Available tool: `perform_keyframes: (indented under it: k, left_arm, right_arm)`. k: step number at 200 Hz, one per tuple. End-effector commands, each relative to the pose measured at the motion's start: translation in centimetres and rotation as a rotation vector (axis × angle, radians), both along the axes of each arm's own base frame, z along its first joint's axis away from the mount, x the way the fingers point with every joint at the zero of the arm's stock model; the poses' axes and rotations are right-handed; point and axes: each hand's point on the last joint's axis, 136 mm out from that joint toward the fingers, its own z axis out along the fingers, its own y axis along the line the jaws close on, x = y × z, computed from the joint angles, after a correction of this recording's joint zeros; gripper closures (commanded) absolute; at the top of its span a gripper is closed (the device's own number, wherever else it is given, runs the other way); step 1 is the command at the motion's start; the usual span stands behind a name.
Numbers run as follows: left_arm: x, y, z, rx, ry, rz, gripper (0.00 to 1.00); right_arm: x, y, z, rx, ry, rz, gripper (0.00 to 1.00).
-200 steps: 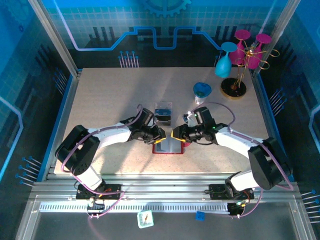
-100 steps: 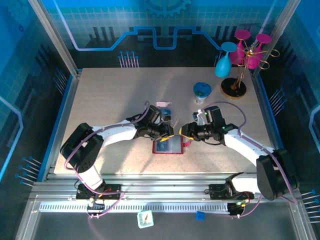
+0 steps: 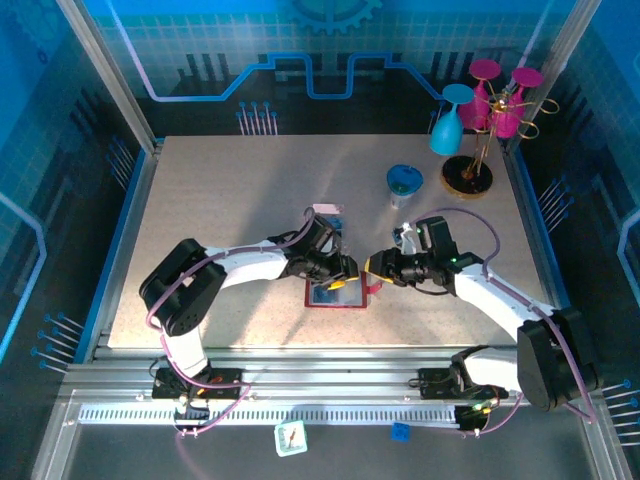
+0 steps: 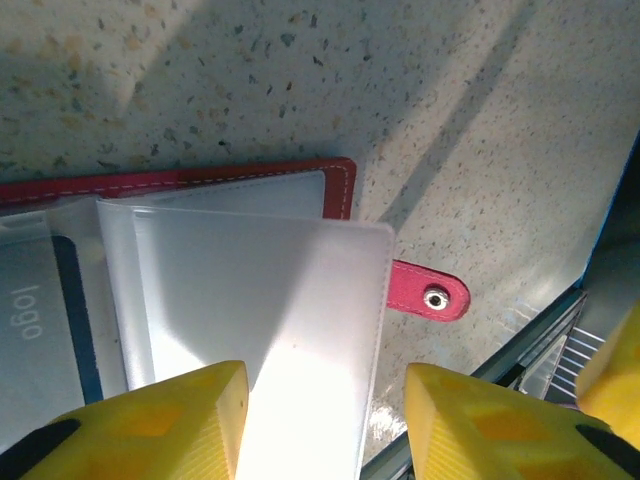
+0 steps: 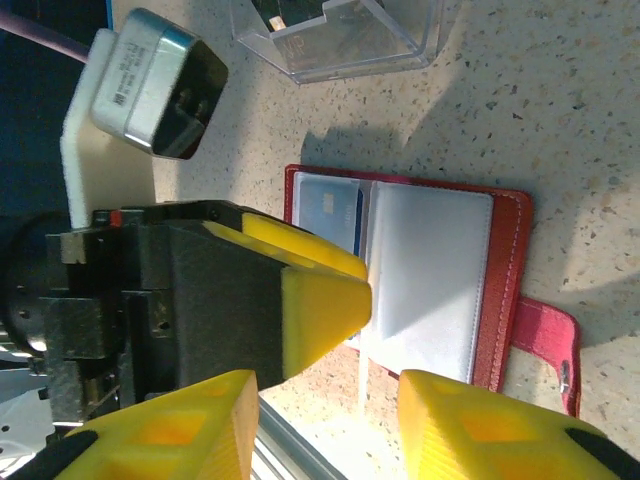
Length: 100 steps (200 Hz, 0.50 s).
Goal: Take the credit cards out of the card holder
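Note:
The card holder (image 3: 336, 294) lies open on the table between my two grippers, its red closing tab (image 4: 430, 297) sticking out to the right. A blue-and-white credit card (image 4: 40, 320) sits in its left pocket. A clear sleeve leaf (image 4: 280, 300) covers the right half. My left gripper (image 4: 325, 385) hovers over that leaf's near edge, open, with a gap between the leaf's edge and the right fingertip. My right gripper (image 5: 328, 385) is open beside the wallet (image 5: 440, 290), over bare table, and the left arm's yellow fingers (image 5: 320, 295) are just ahead of it.
A clear plastic box (image 5: 340, 35) stands just behind the wallet, partly under the left arm (image 3: 250, 265). A blue-lidded cup (image 3: 405, 182) and a stand of pink and blue glasses (image 3: 480, 120) are at the back right. The table's near edge is close below the wallet.
My left gripper has moved right over the open wallet and its jaws have spread. The right gripper has drawn back a little to the right.

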Motion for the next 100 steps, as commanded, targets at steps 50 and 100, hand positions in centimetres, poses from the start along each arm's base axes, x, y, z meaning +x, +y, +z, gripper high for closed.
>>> perform_keyframes:
  k: [50,100]
  left_arm:
    - [-0.5,-2.1,-0.7,-0.031,0.029,-0.037,0.45]
    - [-0.5,-2.3,-0.5,-0.034,0.022,-0.042,0.39]
  right_arm:
    - [-0.4,-0.6,0.0,-0.003,0.001,-0.005,0.58]
    - [-0.4,-0.5,0.3,0.004,0.001,-0.002,0.57]
